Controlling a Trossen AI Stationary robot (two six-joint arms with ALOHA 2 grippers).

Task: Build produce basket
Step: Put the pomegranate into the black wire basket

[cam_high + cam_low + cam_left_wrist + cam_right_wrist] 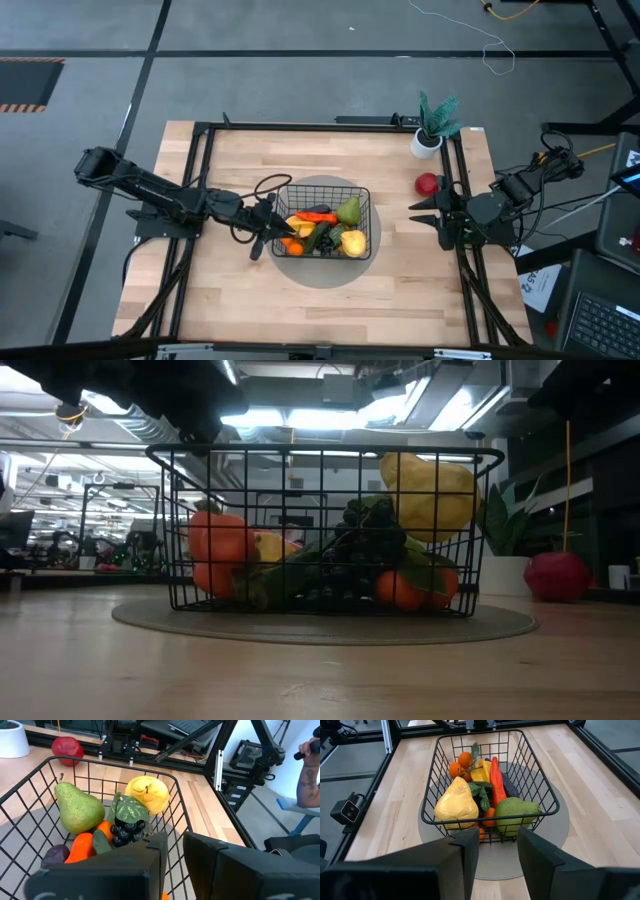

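— Left gripper (268, 226): where is it placed?
— At the basket (362, 196)'s left rim, jaws narrowly parted, nothing held. The basket is centred on the bench.
— Risk?
— The wire could be snagged; the red apple (427, 184) is left outside.

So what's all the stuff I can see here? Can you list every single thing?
basket: one, black wire, on the mat mid-table
mat: one, grey, round, under the basket
pears: two, green and yellow, in the basket
carrot: one, orange, in the basket
grapes: one dark bunch with a green leaf, in the basket
small oranges: at least two, in the basket
apple: one, red, on the table outside the basket
potted plant: one, teal in a white pot, far right corner
left gripper: over the basket's left edge
right gripper: open, at the table's right edge
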